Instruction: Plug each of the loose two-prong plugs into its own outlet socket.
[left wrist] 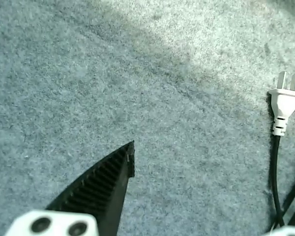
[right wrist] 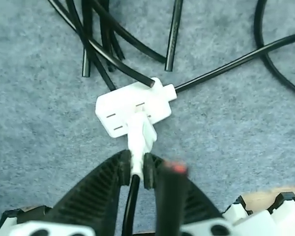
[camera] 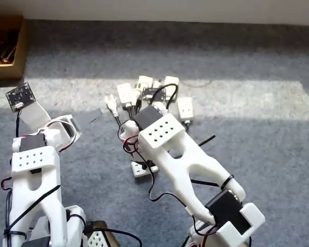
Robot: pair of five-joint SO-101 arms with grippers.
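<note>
**Right arm pressing plug into outlet**

The right gripper point(right wrist: 135, 169) is clamping a white plug point(right wrist: 140, 132) by the rear of its body and is holding its front end against the slotted face of a white outlet point(right wrist: 132, 105) lying on the grey counter point(right wrist: 39, 98), amid black cords point(right wrist: 103, 44). The left gripper point(camera: 78, 123) is hanging over bare counter, and it is fully open. A loose plug point(left wrist: 283, 103) is lying nearby, prongs free. The plugs look light, rigid and smooth, best pinched across the flat sides behind the prongs. The stiff cords are likely tugging back, and the light outlet may slide when pushed.
</note>
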